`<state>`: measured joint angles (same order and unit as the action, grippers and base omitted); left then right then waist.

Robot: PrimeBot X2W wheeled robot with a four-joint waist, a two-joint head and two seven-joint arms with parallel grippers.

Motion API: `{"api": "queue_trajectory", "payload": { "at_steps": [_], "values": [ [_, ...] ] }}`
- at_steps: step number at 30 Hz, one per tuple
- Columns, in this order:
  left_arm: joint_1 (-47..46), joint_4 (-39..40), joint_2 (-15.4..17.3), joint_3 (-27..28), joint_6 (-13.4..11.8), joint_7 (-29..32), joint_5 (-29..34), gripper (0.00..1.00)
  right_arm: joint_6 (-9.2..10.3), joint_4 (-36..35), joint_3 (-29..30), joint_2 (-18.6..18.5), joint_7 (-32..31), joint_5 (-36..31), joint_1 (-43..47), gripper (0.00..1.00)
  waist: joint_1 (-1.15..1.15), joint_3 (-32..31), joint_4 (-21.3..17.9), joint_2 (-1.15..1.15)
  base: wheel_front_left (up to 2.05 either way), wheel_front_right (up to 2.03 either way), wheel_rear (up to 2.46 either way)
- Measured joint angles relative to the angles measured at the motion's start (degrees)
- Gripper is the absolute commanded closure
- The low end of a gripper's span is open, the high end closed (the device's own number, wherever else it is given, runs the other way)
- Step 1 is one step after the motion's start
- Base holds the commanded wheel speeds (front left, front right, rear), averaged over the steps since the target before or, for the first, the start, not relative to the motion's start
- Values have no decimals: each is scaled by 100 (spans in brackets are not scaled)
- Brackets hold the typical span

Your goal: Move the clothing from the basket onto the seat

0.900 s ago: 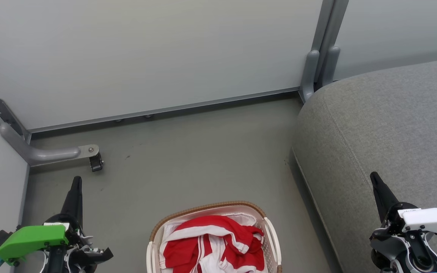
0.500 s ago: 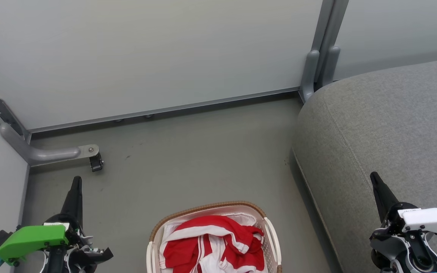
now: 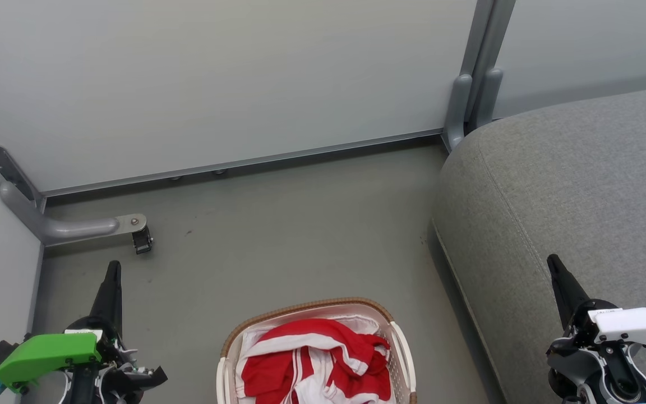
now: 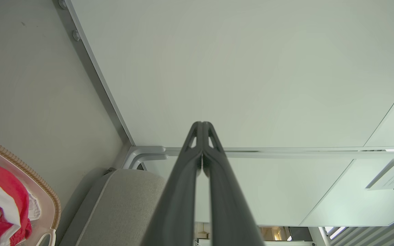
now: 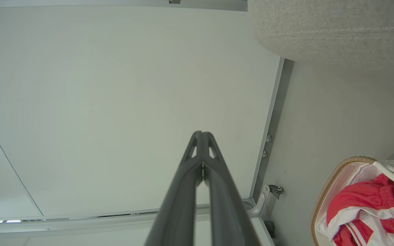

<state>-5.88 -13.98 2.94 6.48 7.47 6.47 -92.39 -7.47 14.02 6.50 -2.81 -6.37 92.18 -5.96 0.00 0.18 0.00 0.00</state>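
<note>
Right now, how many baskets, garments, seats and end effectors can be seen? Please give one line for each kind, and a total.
basket: 1
clothing, red with white stripes: 1
seat, grey: 1
end effectors: 2, the left end effector and the right end effector, both shut
Total: 5

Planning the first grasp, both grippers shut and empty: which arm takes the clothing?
Left, probably. The right gripper is beside the seat, which lies right of the basket, so it has farther to reach the clothing than the left. The left gripper sits beyond the basket's other side.
</note>
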Motion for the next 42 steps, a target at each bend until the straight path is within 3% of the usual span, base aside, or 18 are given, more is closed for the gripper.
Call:
{"api": "queue_trajectory", "payload": {
  "at_steps": [1, 2, 16, 42],
  "values": [
    [0, 0, -1, 0, 0, 0, 0, 100, -1, 0, 0, 0, 0, 0, 0, 100, 0, 0, 0, 0, 0, 0, 0],
    [5, -16, -3, -2, 1, 0, -2, 0, -1, 18, -2, 4, 0, 1, 8, 0, 0, 0, 0, 0, 0, 0, 0],
    [167, -274, -23, -149, 0, -288, 266, 0, 0, 160, -246, -110, 274, -303, 138, 0, 0, 14, 8, 0, 0, 0, 0],
    [118, -465, 68, -428, 0, -891, 3154, 0, 0, 63, -590, -248, 893, -2989, -176, 0, 0, 49, 12, 0, 0, 0, 0]
  ]
}}
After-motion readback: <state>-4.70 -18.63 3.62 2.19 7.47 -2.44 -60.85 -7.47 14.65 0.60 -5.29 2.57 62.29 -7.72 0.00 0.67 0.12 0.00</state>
